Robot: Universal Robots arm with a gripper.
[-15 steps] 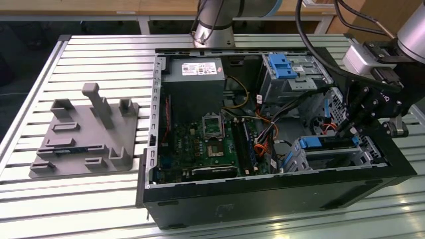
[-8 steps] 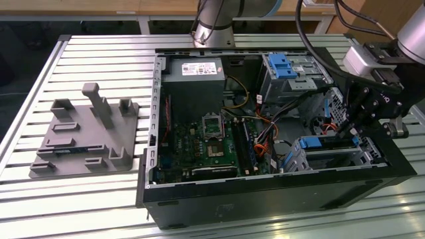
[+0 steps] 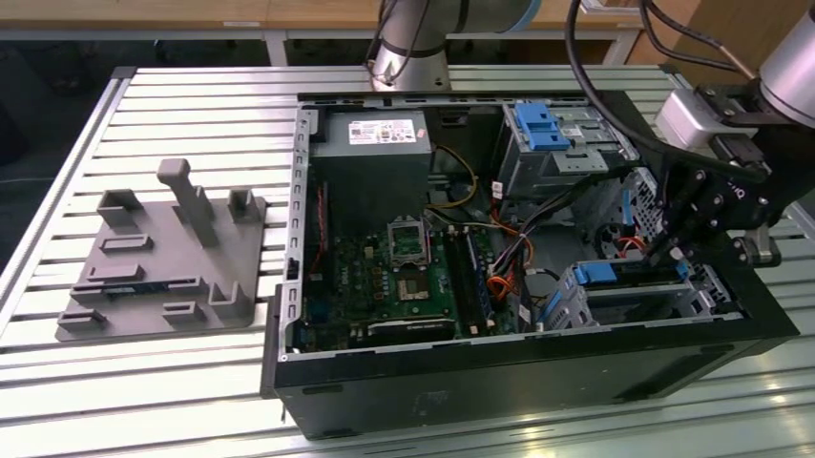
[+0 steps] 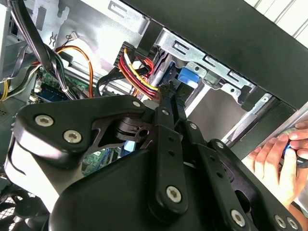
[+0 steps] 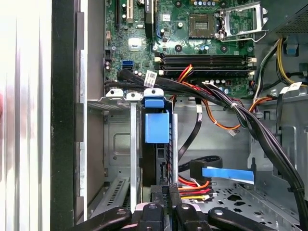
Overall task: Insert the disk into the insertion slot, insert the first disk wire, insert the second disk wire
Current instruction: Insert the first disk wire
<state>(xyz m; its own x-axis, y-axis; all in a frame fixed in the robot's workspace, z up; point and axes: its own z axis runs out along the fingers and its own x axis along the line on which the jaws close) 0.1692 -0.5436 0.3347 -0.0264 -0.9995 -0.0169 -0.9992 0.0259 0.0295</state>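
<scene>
"Nearest the lens?"
"The gripper [image 5: 168, 190] hangs pointing down inside the case [image 3: 535, 377], at the exterior view's right, clenched on the red-and-yellow disk wire [image 5: 195, 185]."
"And the disk [image 5: 157, 127]?"
"Seated in the insertion slot [image 5: 118, 149], just beside the gripper, blue carrier showing."

Exterior view: bright, even overhead light. Glare streaks on slatted metal table [image 3: 166, 382], strongest along near edge. Grey fixture [image 3: 166, 277] casts soft, short shadow. Computer case [image 3: 510, 382] interior dimmer, black outer wall nearly featureless. First wrist view: table beside case washed to white, motherboard [image 5: 192, 43] evenly lit. Second wrist view: black gripper [image 4: 169, 91] dark with dull sheen, table slats beyond case overexposed.
</scene>
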